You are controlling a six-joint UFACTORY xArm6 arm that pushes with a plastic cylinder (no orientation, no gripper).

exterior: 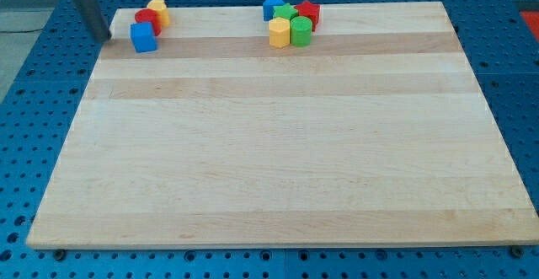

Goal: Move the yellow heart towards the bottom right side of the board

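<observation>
Risk: my tip (107, 37) is sitting left of blue cube (144, 37) | yellow heart (159, 10) is lying behind red block (147, 20) (touching) | pushing now risks dragging both | no jaws fitted, nothing grasped

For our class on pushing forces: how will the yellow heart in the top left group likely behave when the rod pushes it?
The yellow heart looks squat and solid, so probably slides rather than tips. It seems to touch the red block, which may move too. My tip sits left of the blue block.
</observation>
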